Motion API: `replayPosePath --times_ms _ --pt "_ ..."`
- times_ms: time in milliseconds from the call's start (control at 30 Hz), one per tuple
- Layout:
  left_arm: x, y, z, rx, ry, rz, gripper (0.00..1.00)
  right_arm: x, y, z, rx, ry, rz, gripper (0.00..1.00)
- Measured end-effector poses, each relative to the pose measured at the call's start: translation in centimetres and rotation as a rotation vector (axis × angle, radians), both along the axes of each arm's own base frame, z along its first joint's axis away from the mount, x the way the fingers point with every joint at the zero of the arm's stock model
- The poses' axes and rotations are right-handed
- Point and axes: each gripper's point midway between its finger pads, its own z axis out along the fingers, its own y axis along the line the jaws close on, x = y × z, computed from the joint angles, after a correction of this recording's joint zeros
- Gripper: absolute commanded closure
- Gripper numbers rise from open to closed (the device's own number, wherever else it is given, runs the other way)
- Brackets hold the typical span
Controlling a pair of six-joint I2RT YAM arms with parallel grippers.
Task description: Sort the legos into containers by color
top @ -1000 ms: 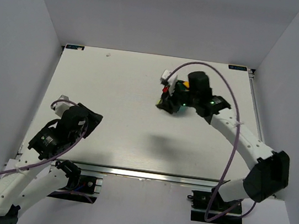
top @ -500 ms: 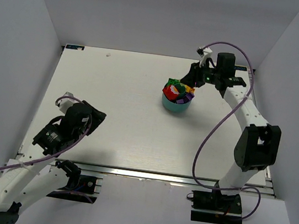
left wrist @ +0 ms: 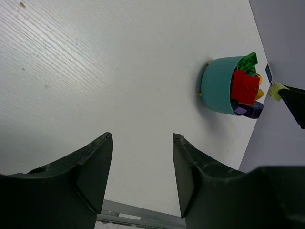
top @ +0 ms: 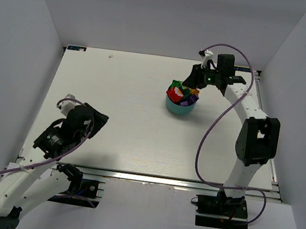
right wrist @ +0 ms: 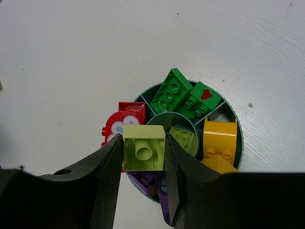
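The teal bowl (right wrist: 236,125) holds sorted legos: green bricks (right wrist: 174,90), red bricks (right wrist: 119,128), a yellow brick (right wrist: 220,136), purple bricks (right wrist: 147,182) and a lime brick (right wrist: 183,138) in the central cup. My right gripper (right wrist: 142,143) is shut on another lime brick (right wrist: 144,153), held just above the bowl near that cup. From above, the right gripper (top: 193,86) hangs over the far right rim of the bowl (top: 176,109). My left gripper (left wrist: 142,137) is open and empty, raised over the table near its front left, far from the bowl (left wrist: 217,88).
The white table (top: 126,99) is boxed in by grey walls on the left, back and right. The right arm's upright link (top: 255,140) stands to the right of the bowl. A metal rail (top: 149,179) runs along the front edge.
The right arm has swung from a bent pose over the bowl's left side to an upright one, its gripper now at the bowl's far right. The left arm has barely moved.
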Motion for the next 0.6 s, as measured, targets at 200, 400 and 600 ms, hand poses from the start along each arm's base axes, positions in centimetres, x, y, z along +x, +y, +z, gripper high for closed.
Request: replayPosePath --times_ms 200,400,600 --pt "0.0 -0.1 -0.2 0.002 0.010 -0.004 0.37 0.7 0.0 -2.2 -0.019 0.038 -0.010 0.77" --pt "0.1 -0.2 -0.3 0.003 0.013 -0.005 0.37 1.0 -0.2 -3.6 -0.036 0.058 -0.021 0.58" --pt "0.1 -0.2 -0.3 0.004 0.013 -0.005 0.37 1.4 -0.2 -3.1 -0.041 0.038 -0.025 0.41"
